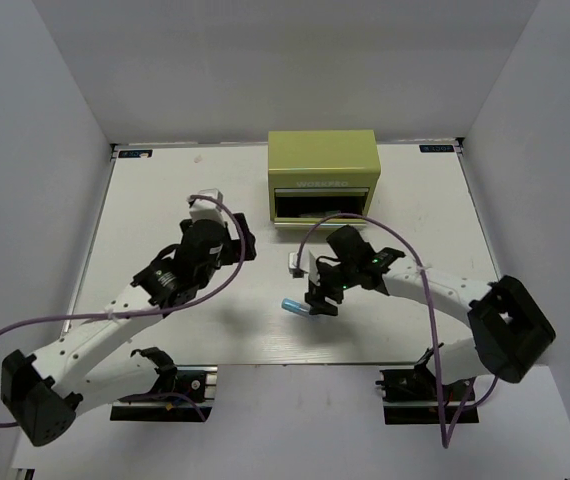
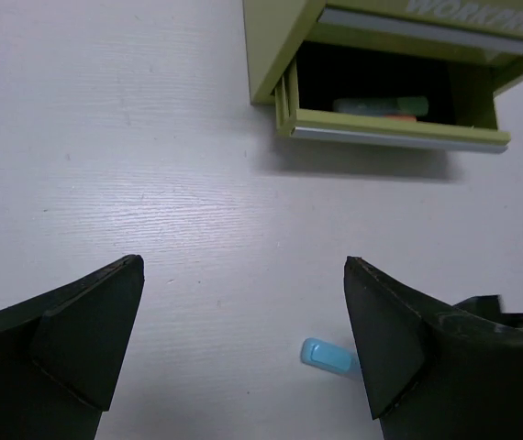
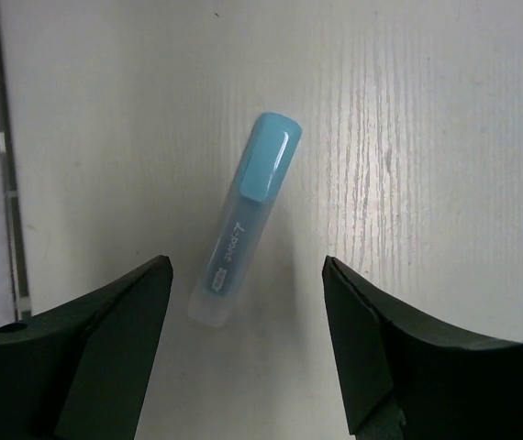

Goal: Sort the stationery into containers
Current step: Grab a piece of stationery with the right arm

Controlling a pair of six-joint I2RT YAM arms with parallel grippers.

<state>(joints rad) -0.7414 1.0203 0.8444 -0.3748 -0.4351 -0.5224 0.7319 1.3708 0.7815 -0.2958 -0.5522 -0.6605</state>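
Note:
A light-blue highlighter lies on the white table; it also shows in the top view and the left wrist view. My right gripper is open above it, the highlighter's clear end lying between the jaws. My left gripper is open and empty, left of the toolbox. The lime-green toolbox stands at the back. Its lower drawer is pulled out and holds a mint-green highlighter and an orange one. The upper drawer is closed.
Purple cables loop over both arms. The table's front edge runs just behind the arm bases. White walls enclose the table on three sides.

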